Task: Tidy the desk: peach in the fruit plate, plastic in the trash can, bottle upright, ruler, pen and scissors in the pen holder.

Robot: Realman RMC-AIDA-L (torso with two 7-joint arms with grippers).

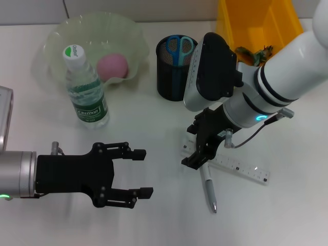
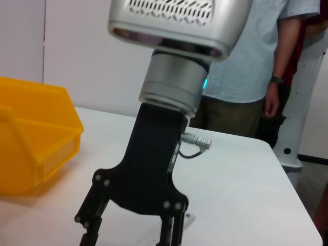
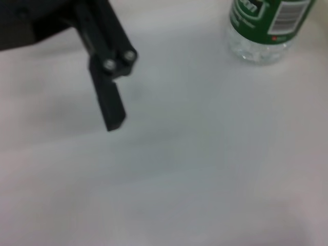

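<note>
The fingers of the right gripper (image 1: 197,154) pointed down at the left end of the clear ruler, one on each side of it with a wide gap between them; they were not pinching the ruler. The pen lay on the white desk (image 1: 287,215), its tip toward six o'clock, and its upper end crossed the clear ruler (image 1: 241,168), which ran from under the gripper toward four o'clock. At nine o'clock from the pen, the left gripper (image 1: 138,172) hovered low over the desk with its two fingers spread wide and nothing between them.

At eleven o'clock from the right gripper stood the black mesh pen holder (image 1: 171,77) with the blue-handled scissors (image 1: 180,48) already in it. At nine o'clock from the holder, the bottle (image 1: 84,89) stood upright, and just behind it the pink peach (image 1: 111,66) lay in the pale green fruit plate (image 1: 56,41). A yellow bin (image 1: 256,23) sat at the desk's far edge.

In the left wrist view, a person in a light shirt (image 2: 251,61) stood beyond the desk's far edge, before a plain wall.
</note>
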